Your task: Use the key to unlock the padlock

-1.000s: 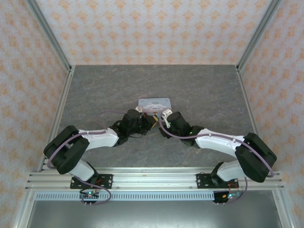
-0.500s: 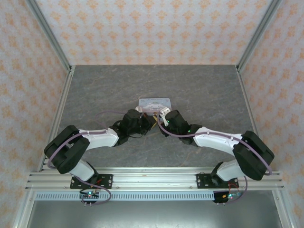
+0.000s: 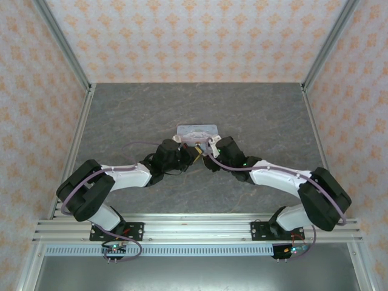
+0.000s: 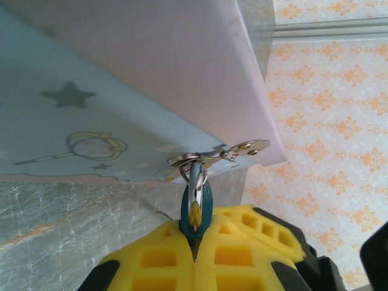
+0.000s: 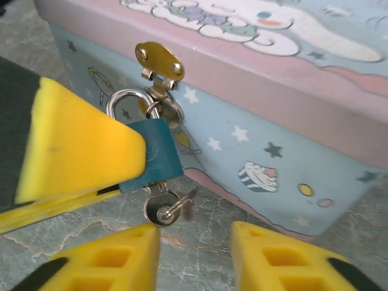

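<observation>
The right arm has edged in towards the tin [image 3: 197, 130], bringing the right gripper [image 5: 195, 235] below the key [image 5: 162, 210]; its jaws stand part open on nothing, so the turn is yet to come. The left gripper [image 4: 195, 239] pinches the padlock [image 4: 196, 206], which hangs from the tin's hasp [image 5: 159, 60]. The right wrist view shows the key seated in the padlock's underside; the left wrist view gives the pinch

We're in a robotics lab test booth: aluminium frame posts [image 3: 68, 51], orange-patterned wallpaper panels [image 3: 194, 36], grey marbled worktop [image 3: 260, 109], robot arms [image 3: 124, 176] bolted to a front rail [image 3: 194, 229].
</observation>
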Robot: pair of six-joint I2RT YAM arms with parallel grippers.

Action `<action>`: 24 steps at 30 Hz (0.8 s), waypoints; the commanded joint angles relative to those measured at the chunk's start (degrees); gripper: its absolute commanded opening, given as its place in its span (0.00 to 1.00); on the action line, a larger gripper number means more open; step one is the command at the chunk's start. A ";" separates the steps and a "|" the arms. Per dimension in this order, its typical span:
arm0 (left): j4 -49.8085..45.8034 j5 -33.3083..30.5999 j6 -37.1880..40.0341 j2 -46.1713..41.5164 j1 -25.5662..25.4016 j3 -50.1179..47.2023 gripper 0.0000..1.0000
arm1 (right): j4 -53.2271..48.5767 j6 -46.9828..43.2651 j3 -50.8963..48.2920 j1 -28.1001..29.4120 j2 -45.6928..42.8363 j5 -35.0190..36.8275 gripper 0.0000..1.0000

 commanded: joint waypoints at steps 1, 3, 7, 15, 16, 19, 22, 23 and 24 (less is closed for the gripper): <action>1.54 0.25 0.76 0.12 0.02 -0.49 0.00 | 2.00 2.02 -1.96 -2.02 -5.87 -1.07 0.39; 1.54 0.30 0.75 0.01 0.03 -0.41 0.00 | 1.01 2.12 -2.51 -2.66 -8.17 -0.37 0.41; 1.50 0.26 0.76 -0.17 0.03 -0.31 0.00 | 0.76 2.62 -2.80 -2.91 -8.65 -0.95 0.42; 0.61 0.03 1.03 -0.83 0.03 -0.31 0.00 | 1.29 3.34 -2.30 -2.84 -6.74 -4.74 0.40; 0.56 0.03 1.02 -0.91 0.03 -0.22 0.00 | 0.35 2.76 -1.57 -2.60 -6.19 -5.45 0.40; 0.36 0.04 1.11 -0.80 0.03 -0.05 0.00 | -2.71 0.64 0.40 -1.14 -4.27 -5.30 0.40; 0.28 0.15 1.11 -0.73 0.03 0.22 0.00 | -4.69 -1.44 2.12 0.86 -2.02 -3.22 0.40; 0.28 0.15 1.12 -0.71 0.04 0.30 0.00 | -4.91 -2.07 2.55 1.52 -1.30 -2.08 0.40; 0.18 0.17 1.18 -0.73 0.03 0.39 0.00 | -4.95 -2.40 2.83 1.93 -0.80 -1.20 0.40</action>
